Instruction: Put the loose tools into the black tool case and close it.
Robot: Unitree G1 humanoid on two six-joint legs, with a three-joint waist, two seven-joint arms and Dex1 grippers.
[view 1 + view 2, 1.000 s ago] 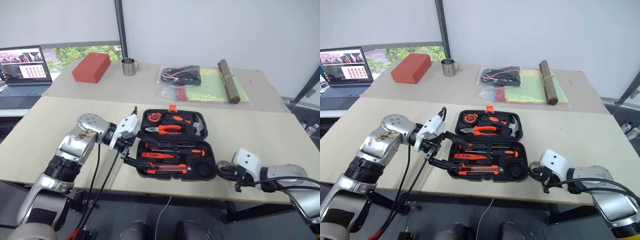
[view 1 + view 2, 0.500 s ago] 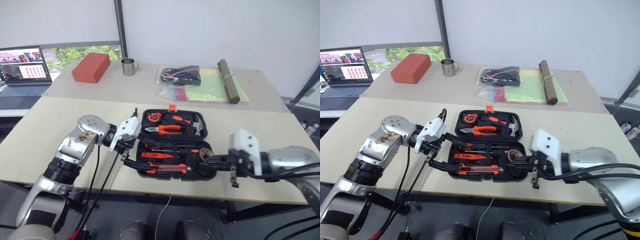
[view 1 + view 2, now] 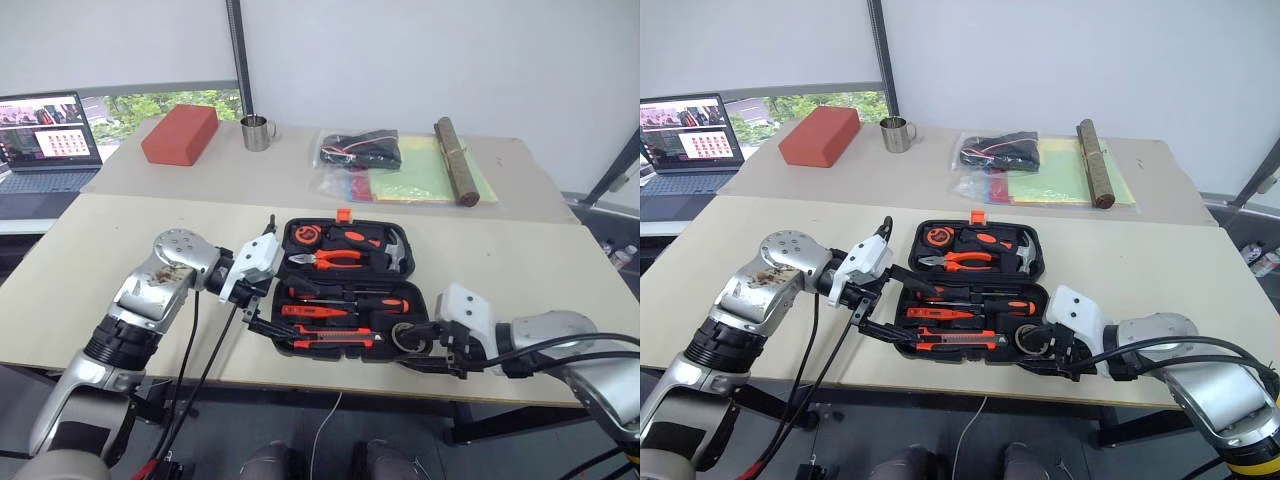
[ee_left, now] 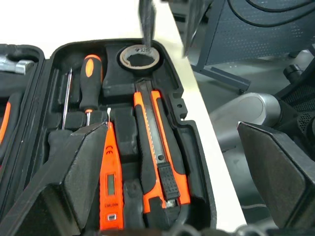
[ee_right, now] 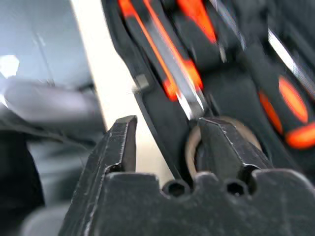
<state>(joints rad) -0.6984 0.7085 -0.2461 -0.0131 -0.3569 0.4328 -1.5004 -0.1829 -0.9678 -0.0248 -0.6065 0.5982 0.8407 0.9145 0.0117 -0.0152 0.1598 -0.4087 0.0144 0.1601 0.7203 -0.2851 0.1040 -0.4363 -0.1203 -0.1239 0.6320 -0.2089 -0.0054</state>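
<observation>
Lying in one tool case point(image 3: 418, 325), two screwdrivers point(image 3: 352, 301), one tape roll point(image 4: 140, 56)

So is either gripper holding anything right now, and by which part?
Nothing is held. The right gripper stands open, one finger inside the tape roll lying in the tool case. The left gripper is open.

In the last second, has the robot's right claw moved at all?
Yes. The right gripper was off the black tool case's right side; now it sits at the case's near right corner, by the small grey tape roll in its round recess.
</observation>
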